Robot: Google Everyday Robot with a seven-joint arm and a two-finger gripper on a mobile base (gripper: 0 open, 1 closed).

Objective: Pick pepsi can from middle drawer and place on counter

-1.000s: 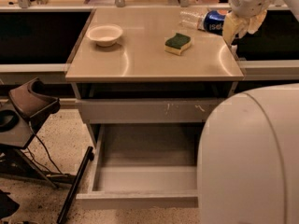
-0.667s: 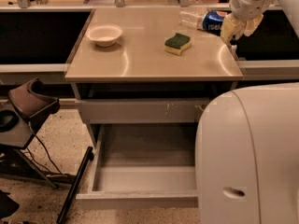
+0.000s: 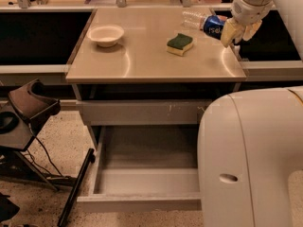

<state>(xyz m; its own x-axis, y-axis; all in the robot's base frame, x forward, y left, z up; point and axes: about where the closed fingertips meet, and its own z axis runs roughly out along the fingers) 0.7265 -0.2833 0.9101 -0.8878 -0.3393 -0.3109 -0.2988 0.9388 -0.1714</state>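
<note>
The gripper (image 3: 235, 33) is being held over the far right corner of the counter (image 3: 142, 60), hanging from the white arm that is entering from the top right. The pepsi can (image 3: 214, 25) is being seen just to the left of the gripper, touching it, tipped on its side at the counter's back right edge. Whether the gripper is clamped on the can or merely set against it cannot be told, as the contact is being hidden by the gripper's own pale body.

1 clear plastic bottle (image 3: 193, 18) is lying on its side just behind and to the left of the can. 1 green and yellow sponge (image 3: 180, 43) is being shown near the middle right of the counter, well apart from 1 pale bowl (image 3: 106, 34) at the left rear.

Below the counter, 1 taller grey drawer front (image 3: 142, 112) with pale scratches is being kept shut. Under it, the middle drawer (image 3: 142, 152) is standing pulled out, its grey floor being partly covered on the right by the robot's white body (image 3: 251, 160)
</note>
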